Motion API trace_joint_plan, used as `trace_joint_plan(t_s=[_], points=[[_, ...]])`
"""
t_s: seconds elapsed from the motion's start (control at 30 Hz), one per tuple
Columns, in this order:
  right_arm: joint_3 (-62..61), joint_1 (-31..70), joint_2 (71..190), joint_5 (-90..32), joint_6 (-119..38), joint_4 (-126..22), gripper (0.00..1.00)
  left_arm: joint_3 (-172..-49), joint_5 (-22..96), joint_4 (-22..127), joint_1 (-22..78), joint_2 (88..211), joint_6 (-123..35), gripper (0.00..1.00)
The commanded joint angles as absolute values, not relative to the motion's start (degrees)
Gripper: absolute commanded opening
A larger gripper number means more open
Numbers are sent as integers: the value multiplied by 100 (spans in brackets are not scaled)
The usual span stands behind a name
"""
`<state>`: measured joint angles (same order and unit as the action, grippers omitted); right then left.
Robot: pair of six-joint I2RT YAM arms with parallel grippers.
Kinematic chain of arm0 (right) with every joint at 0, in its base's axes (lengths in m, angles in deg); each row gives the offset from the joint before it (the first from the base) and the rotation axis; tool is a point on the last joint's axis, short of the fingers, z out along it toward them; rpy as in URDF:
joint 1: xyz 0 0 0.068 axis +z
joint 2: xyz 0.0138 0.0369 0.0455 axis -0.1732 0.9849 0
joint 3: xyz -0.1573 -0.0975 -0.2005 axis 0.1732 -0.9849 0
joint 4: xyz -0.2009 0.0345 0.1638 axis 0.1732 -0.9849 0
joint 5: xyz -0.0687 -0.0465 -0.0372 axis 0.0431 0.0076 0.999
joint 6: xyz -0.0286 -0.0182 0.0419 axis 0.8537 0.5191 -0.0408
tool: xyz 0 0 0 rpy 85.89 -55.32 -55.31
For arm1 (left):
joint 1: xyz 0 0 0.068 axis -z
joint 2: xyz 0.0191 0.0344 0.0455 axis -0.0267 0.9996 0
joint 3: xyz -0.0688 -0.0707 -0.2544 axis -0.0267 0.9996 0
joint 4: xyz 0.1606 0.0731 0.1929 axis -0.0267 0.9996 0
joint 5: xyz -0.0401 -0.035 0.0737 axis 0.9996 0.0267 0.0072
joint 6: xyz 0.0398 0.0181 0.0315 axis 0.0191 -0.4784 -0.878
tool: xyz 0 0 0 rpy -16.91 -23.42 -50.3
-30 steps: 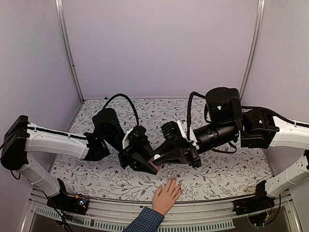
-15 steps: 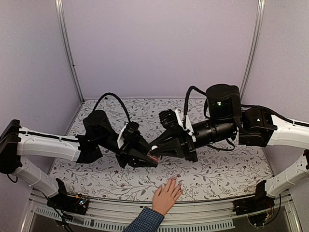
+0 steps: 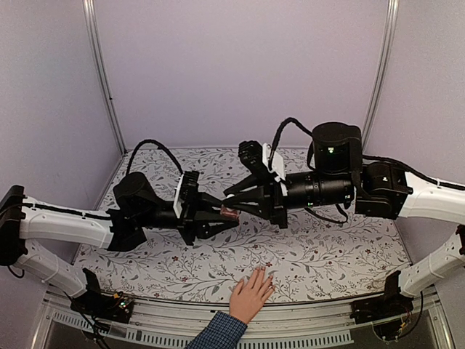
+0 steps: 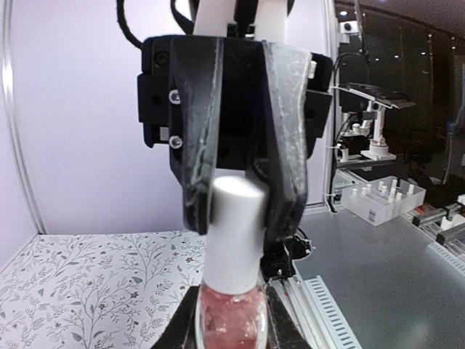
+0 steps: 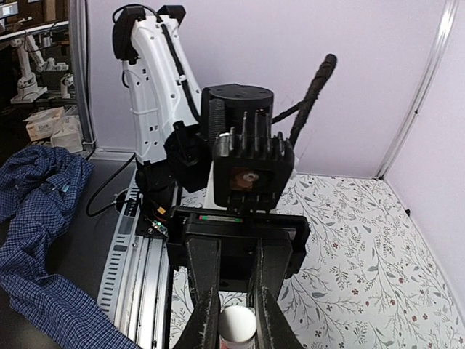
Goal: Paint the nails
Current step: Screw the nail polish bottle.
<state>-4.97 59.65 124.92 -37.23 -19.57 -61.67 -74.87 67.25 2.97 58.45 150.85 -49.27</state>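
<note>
Noting the layout from above: a floral-print desk [image 3: 327, 254] carries both arms, which reach inward and meet over its middle. The left arm [image 3: 65, 222] lies low across the left side, and the right arm [image 3: 407, 196] comes in from the right with its wrist held level. The left tool [image 3: 218, 217] and right tool [image 4: 241, 218] face each other tip to tip, clear of the desk surface. A hand [image 3: 251, 294] with a blue checked sleeve [image 3: 218, 334] rests palm down at the near desk edge, fingers spread and pointing toward the arms, well apart from both tools and roughly below where they meet. The left tool is closed narrow on the glass body of a small pink bottle [image 4: 231, 323], one finger on either side. The right tool is closed on the bottle's white cap [image 4: 236, 247], with its dark fingers flanking the cap and touching it on both sides; the right wrist view shows the same, with the cap top between its own two fingers. Whether the cap is loosened from the bottle cannot be told. The nails [image 3: 261, 271] sit at the fingertips of the resting hand, nearest the tools, too small here to show any colour or coating.
</note>
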Motion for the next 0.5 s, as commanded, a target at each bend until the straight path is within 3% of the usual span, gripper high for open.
trace_joint_plan(t_s=[0.0,0.47], points=[[-707,5973,12765,-3295,-2383,-6525,0,-7531,5635,-602,5757,14847,-4987,0],[-739,5878,13071,-1745,-3545,-6214,0,-7448,3664,-926,5776,15202,-5233,0]])
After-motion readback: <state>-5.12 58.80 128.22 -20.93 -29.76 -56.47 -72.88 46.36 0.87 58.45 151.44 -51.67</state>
